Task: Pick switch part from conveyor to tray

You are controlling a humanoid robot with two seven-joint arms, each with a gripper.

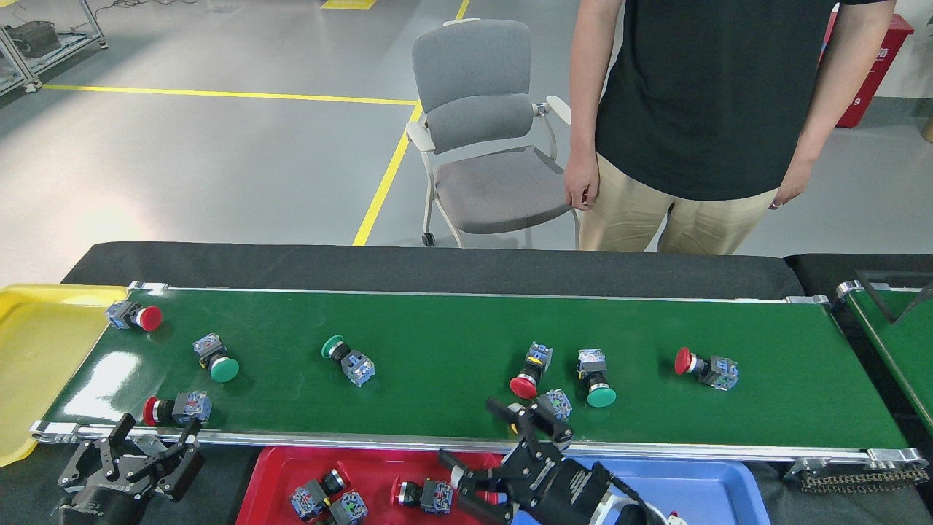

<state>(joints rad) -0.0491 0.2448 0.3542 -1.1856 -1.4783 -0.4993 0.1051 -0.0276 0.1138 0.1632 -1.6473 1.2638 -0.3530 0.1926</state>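
Head view: the right gripper reaches over the conveyor rail, fingers spread wide and empty, its upper finger beside the yellow-capped switch part, presumably to straddle it for the red tray. The left gripper hangs open below the red-capped switch.

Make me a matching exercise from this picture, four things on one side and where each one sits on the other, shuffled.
Things:
1. yellow tray
2. red tray
3. blue tray
4. grey chair

Places:
A. on the floor beyond the conveyor, beside the person
B. below the conveyor's near rail, right of centre
C. at the conveyor's left end
D. below the conveyor's near rail, holding switch parts

Pairs: 1-C, 2-D, 3-B, 4-A
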